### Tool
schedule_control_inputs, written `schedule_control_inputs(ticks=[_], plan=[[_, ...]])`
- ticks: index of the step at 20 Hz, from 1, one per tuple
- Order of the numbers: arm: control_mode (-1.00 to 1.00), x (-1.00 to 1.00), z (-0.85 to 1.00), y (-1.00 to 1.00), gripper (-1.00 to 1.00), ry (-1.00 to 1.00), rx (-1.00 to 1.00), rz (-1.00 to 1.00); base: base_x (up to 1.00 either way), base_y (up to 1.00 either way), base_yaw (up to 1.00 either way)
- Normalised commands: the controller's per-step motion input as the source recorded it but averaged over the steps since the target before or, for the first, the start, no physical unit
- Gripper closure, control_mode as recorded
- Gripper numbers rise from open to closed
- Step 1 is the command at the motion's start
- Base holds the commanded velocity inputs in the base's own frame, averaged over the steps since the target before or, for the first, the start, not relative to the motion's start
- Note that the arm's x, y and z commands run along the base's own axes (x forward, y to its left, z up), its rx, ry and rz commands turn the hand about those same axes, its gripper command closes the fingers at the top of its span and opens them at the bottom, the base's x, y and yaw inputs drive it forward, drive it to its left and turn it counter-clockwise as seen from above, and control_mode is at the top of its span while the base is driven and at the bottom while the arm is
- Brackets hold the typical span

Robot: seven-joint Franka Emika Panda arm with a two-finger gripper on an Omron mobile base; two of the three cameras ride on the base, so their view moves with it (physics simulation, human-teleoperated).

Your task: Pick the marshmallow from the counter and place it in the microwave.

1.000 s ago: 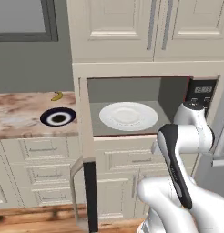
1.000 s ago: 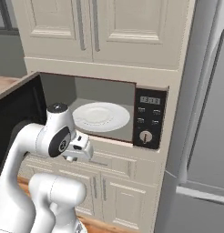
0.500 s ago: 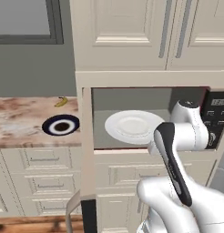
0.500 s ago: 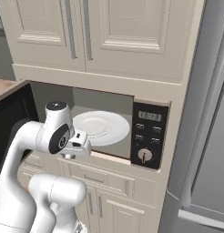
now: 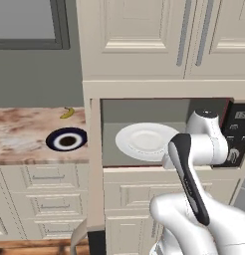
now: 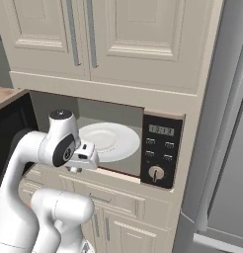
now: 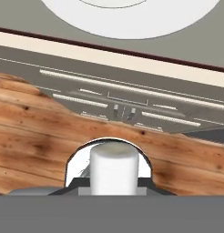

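Claw (image 6: 83,159) low, apparently closed

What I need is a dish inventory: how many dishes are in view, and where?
2. A white round plate lies inside the open microwave. A dark-blue-and-white bowl sits on the counter to its left. The shut cupboards may hide more.

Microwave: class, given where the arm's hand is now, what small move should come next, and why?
Probably raise the gripper a little and ease it forward over the sill. It hangs just outside the open microwave, pointing down, short of the white plate. Whether it holds anything cannot be told.
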Motion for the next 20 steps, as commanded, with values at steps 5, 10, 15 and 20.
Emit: schedule_control_inputs(ticks=[5,10,15,20], plan=[[-1.0,0.48,0.0,0.06,1.0,-0.48,0.02,0.03,0.0,0.0,0.0],[-1.0,0.7,-0.3,0.05,1.0,-0.53,0.04,0.04,0.0,0.0,0.0],[-1.0,0.97,-0.06,0.16,1.0,-0.18,0.05,0.0,0.0,0.0,0.0],[-1.0,1.0,-0.12,0.16,1.0,0.04,0.0,0.0,0.0,0.0,0.0]])
